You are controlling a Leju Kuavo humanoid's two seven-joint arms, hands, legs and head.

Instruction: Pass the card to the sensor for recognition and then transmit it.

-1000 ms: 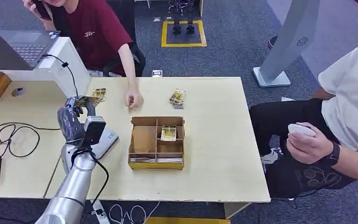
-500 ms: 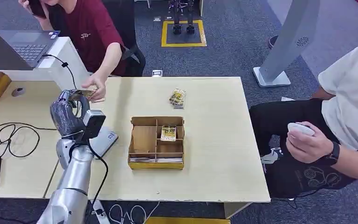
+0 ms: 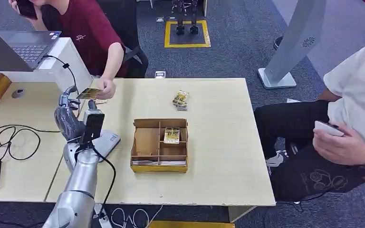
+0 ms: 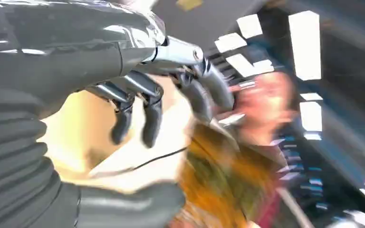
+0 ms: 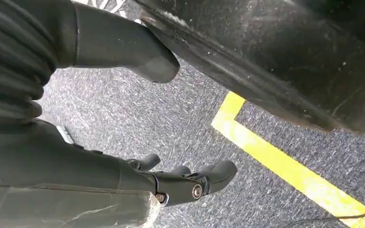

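Observation:
My left hand (image 3: 67,115) is raised over the table's left end, fingers pointing away from me. In the left wrist view its fingers (image 4: 142,102) and thumb stand well apart with nothing between them. The yellow card (image 3: 87,93) sits just past my fingertips, with the hand (image 3: 105,87) of the person in the dark red shirt gripping its far end. The card is an orange blur (image 4: 218,180) in the wrist view. The grey sensor (image 3: 106,142) lies on the table below my forearm. My right hand (image 5: 185,183) hangs over the carpet, fingers loosely apart and holding nothing.
A brown compartment box (image 3: 147,142) stands mid-table with a card (image 3: 172,135) in one cell. A small stack of cards (image 3: 181,99) lies behind it. Cables (image 3: 9,140) and a laptop (image 3: 24,47) are on the left desk. A seated person (image 3: 351,123) is at the right.
The person in the dark red shirt reached across to the card and took hold of it. My left hand shifted slightly left and its fingers spread off the card.

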